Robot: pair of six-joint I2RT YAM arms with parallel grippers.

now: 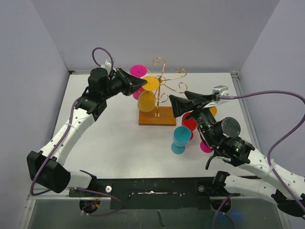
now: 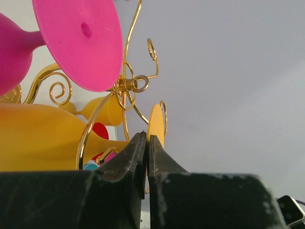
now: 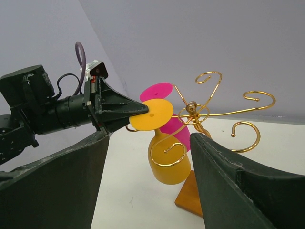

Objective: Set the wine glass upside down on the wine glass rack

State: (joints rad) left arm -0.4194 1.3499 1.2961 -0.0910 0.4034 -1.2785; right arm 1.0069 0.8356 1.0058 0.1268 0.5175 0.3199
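The yellow wine glass [image 1: 146, 101] hangs upside down, bowl down and foot up, at the left side of the gold wire rack [image 1: 159, 117]. Its stem runs beside a curled arm in the right wrist view [image 3: 169, 167]. My left gripper [image 1: 143, 84] is shut on the rim of the glass's flat yellow foot [image 3: 155, 113], which shows edge-on in the left wrist view [image 2: 156, 121] above the closed jaws of that gripper [image 2: 147, 138]. My right gripper [image 1: 177, 95] is open and empty, right of the rack and pointing at it [image 3: 148, 137].
A pink glass [image 1: 138, 71] hangs upside down on the rack behind the yellow one. A teal glass [image 1: 181, 137], a red glass [image 1: 189, 123], a magenta one [image 1: 206, 147] and an orange one [image 1: 212, 110] sit on the table under my right arm.
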